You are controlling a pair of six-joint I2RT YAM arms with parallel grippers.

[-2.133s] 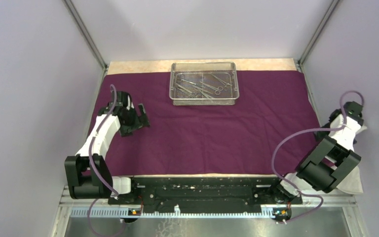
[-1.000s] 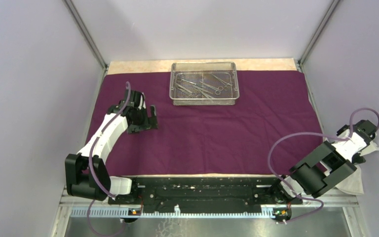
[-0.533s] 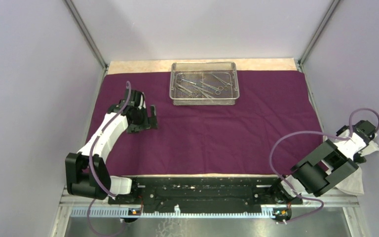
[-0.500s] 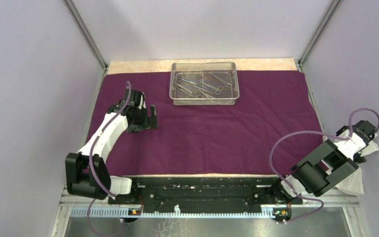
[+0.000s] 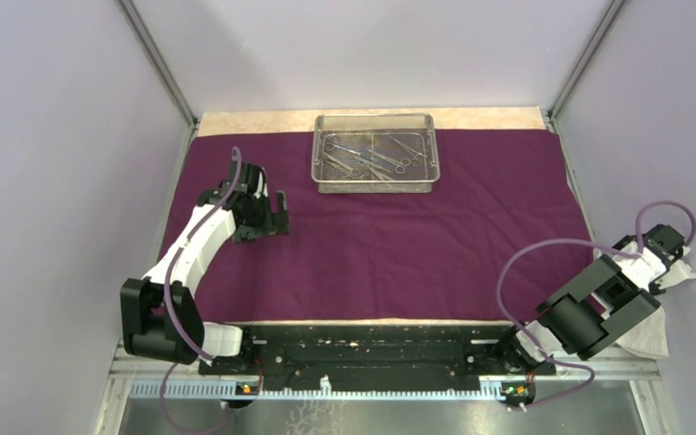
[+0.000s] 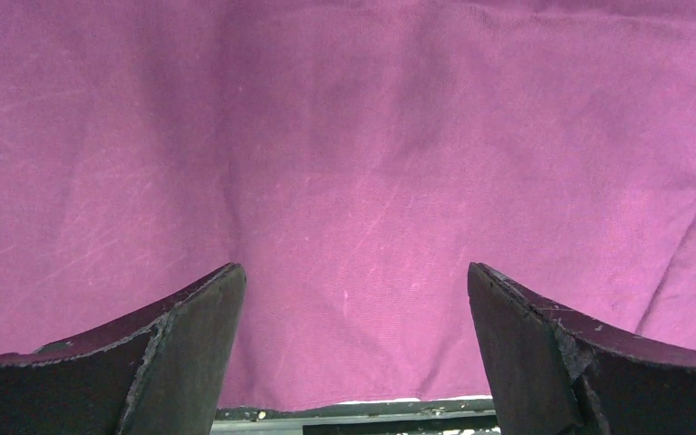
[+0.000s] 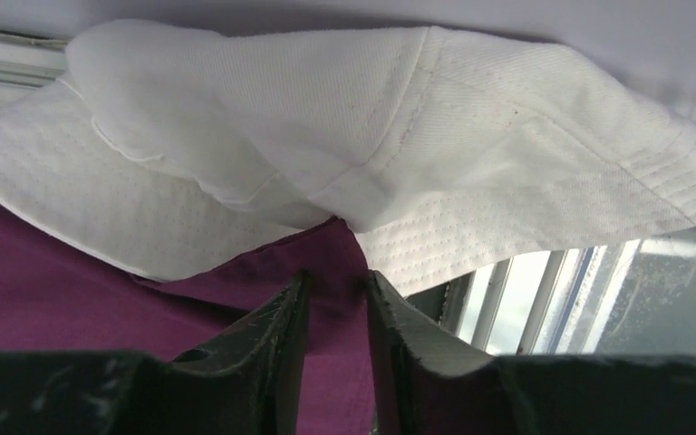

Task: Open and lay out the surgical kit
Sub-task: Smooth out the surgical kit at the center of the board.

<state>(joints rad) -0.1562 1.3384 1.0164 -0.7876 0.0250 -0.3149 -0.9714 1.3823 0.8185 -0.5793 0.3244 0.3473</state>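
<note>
Fingers of my right gripper [image 7: 335,281] pinch a purple cloth [image 7: 54,290] fold under the white cloth [image 7: 417,109]; left gripper [image 6: 353,272] gapes wide.

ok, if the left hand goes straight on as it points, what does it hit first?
The wrap: the open left hand points at bare purple cloth, nothing between. Distance unclear.

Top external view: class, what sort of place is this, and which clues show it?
Likely a robot lab cell staged as a surgical prep bench: plain framed walls, two bolted arms, and a wire-mesh tray of steel instruments on a purple cloth wrap.
</note>
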